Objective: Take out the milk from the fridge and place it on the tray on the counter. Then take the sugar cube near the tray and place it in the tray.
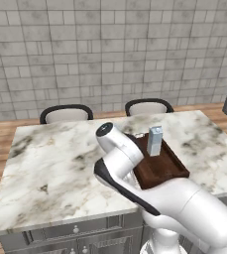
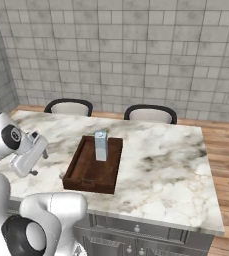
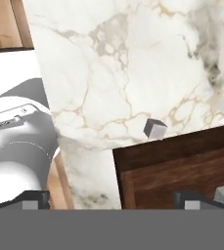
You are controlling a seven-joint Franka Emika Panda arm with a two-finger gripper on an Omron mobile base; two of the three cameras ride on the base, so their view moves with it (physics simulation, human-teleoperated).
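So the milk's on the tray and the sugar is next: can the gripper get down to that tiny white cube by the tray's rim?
Probably yes. The tiny white sugar cube sits alone on the veined marble counter, just outside the dark brown wooden tray; the fingers are open above it.

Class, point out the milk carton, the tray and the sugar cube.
milk carton [image 2: 101, 146], right base view, front face.
tray [image 2: 87, 183], right base view, near rim.
sugar cube [image 3: 155, 129], hand view, its pale side face.

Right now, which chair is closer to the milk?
The right chair: its back rises behind the counter near the tray where the milk stands. The left chair is farther along.
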